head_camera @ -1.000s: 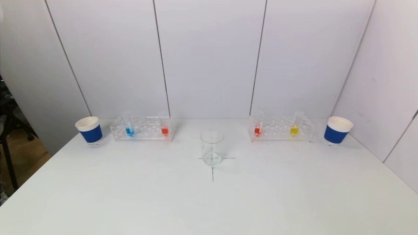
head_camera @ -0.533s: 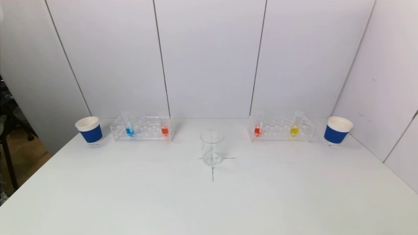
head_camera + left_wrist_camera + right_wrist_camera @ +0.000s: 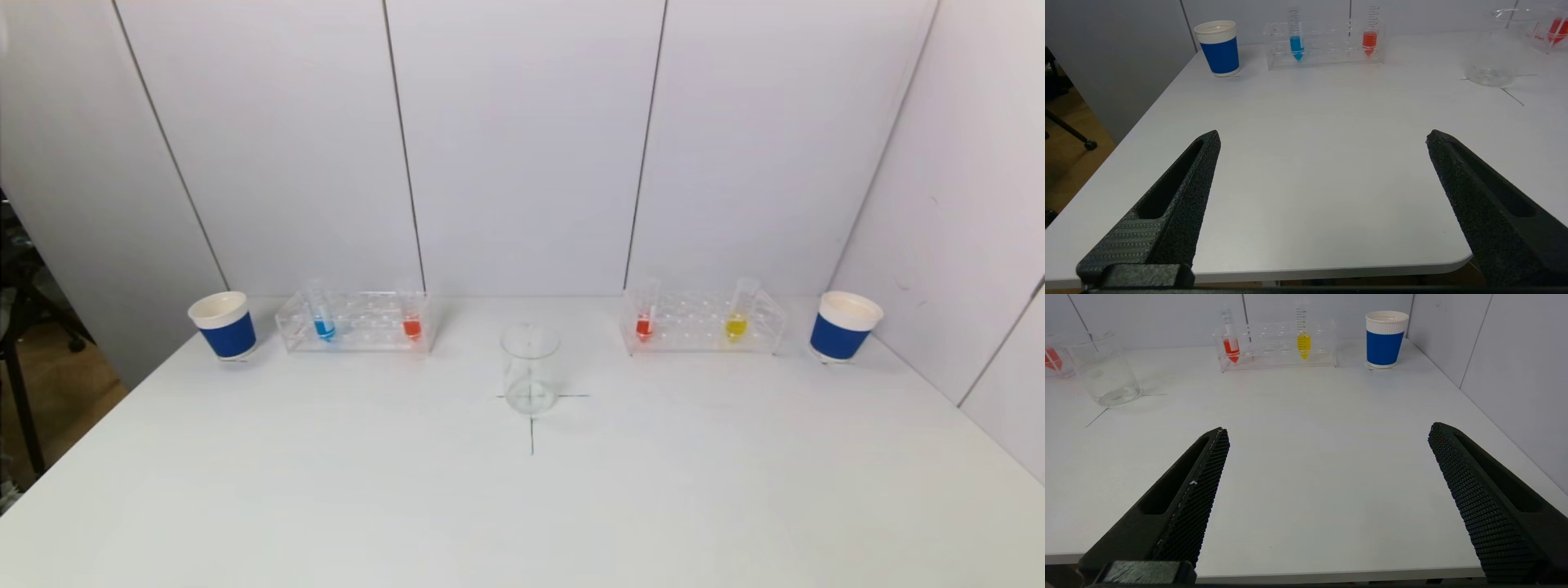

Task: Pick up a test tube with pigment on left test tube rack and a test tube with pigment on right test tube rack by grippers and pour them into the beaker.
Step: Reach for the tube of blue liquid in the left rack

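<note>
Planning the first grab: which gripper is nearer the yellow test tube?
Right. The right gripper, open at the table's near edge, faces the yellow test tube in the right rack. The left gripper, open, waits opposite the left rack; the tube is outside its view.

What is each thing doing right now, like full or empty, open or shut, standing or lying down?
Clear glass beaker: upright, empty.
Blue-liquid test tube: standing in left clear rack.
Orange-liquid test tube: standing, same rack.
Red-liquid test tube: standing in right clear rack.
Yellow-liquid test tube: standing, same rack.
Left claw: open, empty.
Right claw: open, empty.
</note>
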Tool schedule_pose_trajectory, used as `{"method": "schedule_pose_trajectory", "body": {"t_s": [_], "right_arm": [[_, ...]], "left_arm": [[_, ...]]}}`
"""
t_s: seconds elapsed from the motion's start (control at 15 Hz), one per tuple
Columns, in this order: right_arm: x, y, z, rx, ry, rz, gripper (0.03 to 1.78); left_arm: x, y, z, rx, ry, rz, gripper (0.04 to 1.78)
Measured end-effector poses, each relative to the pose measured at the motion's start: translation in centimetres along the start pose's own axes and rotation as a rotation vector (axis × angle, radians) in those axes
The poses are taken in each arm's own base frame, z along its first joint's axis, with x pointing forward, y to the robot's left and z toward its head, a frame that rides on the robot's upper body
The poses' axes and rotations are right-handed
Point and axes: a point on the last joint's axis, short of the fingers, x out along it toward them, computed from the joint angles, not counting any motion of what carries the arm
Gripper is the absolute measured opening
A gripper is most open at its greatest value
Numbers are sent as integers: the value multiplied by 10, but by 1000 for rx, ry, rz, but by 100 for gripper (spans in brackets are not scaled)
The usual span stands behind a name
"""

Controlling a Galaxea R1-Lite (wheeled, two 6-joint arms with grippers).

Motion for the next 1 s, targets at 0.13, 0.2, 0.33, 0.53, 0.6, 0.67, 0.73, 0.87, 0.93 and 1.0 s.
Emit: {"method": "schedule_pose_trajectory", "body": {"t_s": [0.13,0.2,0.33,0.53,0.6,0.67,0.73,0.87,0.93,1.0], "right_arm": [[0,0,0,0,0,0,177],[0,0,0,0,0,0,177],[0,0,0,0,0,0,177],[0,0,0,0,0,0,177],[0,0,0,0,0,0,177],[0,0,0,0,0,0,177],[0,0,0,0,0,0,177],[0,0,0,0,0,0,177],[0,0,0,0,0,0,177],[0,0,0,0,0,0,177]], "left_arm": [[-8,0,20,1,-32,-12,176],[-13,0,34,1,-48,-22,176],[-17,1,62,1,-64,-24,176],[-8,3,106,1,-87,-25,176],[1,4,121,1,-92,-25,176],[11,4,133,1,-96,-25,176],[22,5,144,0,-99,-24,176],[50,5,161,0,-102,-23,176],[66,6,168,-1,-103,-23,176],[81,6,172,-1,-102,-23,176]]}}
